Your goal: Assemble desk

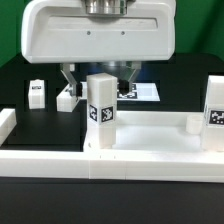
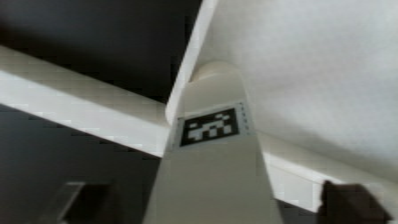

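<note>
Black table (image 1: 40,128); white tabletop (image 1: 150,127), upright leg (image 1: 101,112)

Matte black tabletop (image 1: 45,128) lies both in front of and behind the long white border wall (image 1: 40,160). Backdrop (image 1: 12,40) beyond the wall dark, indistinct. Light even, shadows soft.

I count four white legs (image 1: 100,105). There is one tabletop (image 1: 150,130), one long wall (image 1: 50,145) and one marker board (image 1: 146,93).
</note>
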